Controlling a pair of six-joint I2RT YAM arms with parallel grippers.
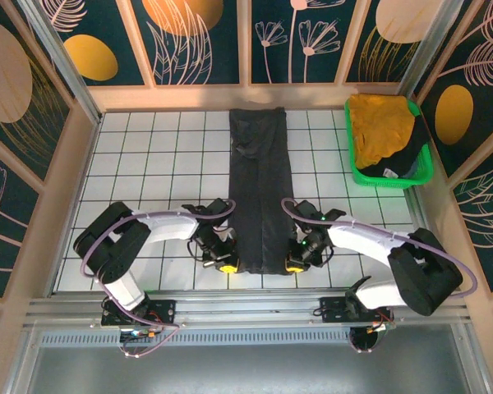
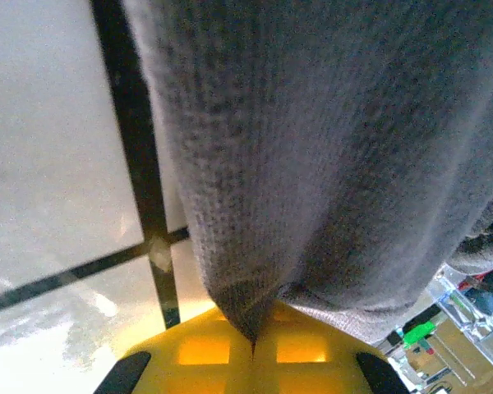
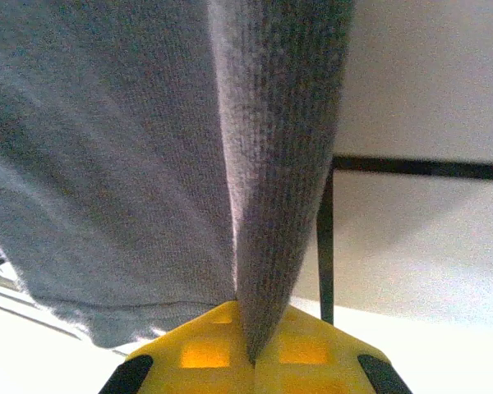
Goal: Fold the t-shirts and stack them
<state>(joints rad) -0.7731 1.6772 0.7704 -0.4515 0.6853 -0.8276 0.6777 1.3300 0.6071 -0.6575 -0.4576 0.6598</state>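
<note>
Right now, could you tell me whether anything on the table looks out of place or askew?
Nothing stands out. The black t-shirt lies in a fairly straight long strip, with the left gripper and right gripper each shut on a near corner. The yellow t-shirt sits bunched in the green basket at the far right.

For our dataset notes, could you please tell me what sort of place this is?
Probably a robot-manipulation test cell: a white gridded table boxed in by leaf-patterned wall panels, and two arms bolted to a metal rail, left end effector and right end effector pinching a charcoal t-shirt.
</note>
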